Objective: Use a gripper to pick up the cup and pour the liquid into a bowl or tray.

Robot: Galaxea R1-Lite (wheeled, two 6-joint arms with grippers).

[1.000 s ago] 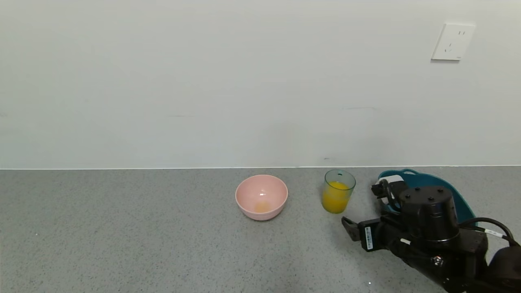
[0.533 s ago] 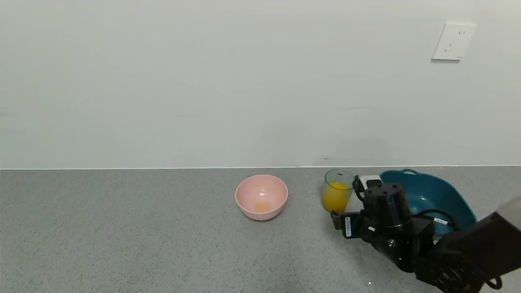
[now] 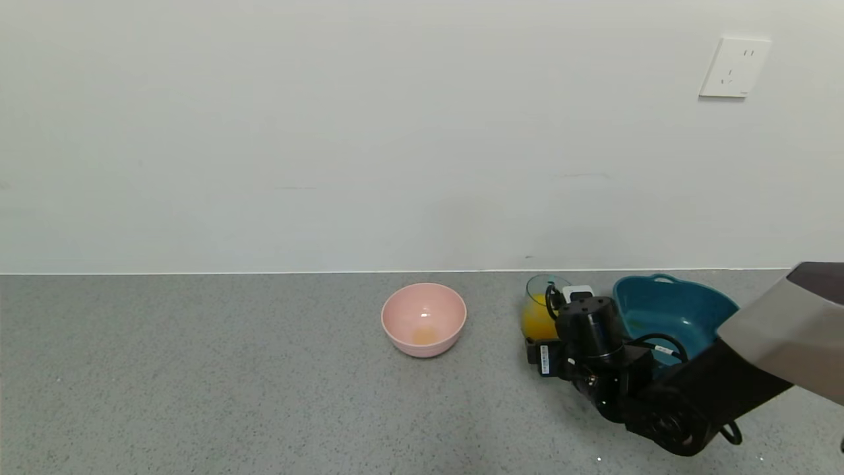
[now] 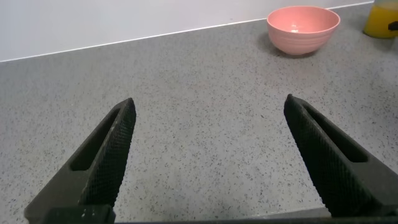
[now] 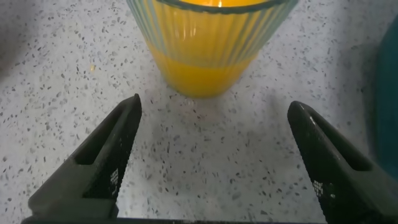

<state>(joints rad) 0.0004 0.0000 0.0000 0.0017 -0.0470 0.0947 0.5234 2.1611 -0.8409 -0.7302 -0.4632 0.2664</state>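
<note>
The blue-green cup (image 3: 535,310) stands upright on the grey counter, about half full of orange liquid (image 3: 533,320), to the right of the pink bowl (image 3: 423,318). My right gripper (image 3: 555,321) is low on the counter, right up against the cup's right side and partly covering it. In the right wrist view the cup (image 5: 211,43) stands just beyond the open gripper (image 5: 214,109), not between the fingers. My left gripper (image 4: 208,106) is open and empty over bare counter. From there the bowl (image 4: 303,28) and the cup (image 4: 380,18) show far off.
A dark teal tray (image 3: 666,307) stands right behind my right arm, close to the cup's right. The wall runs along the counter's back edge, just behind the cup and the tray. Bare counter lies to the left and in front of the bowl.
My right arm has moved left and forward, from in front of the teal tray to the cup. The tray is uncovered. Cup and bowl have not moved.
</note>
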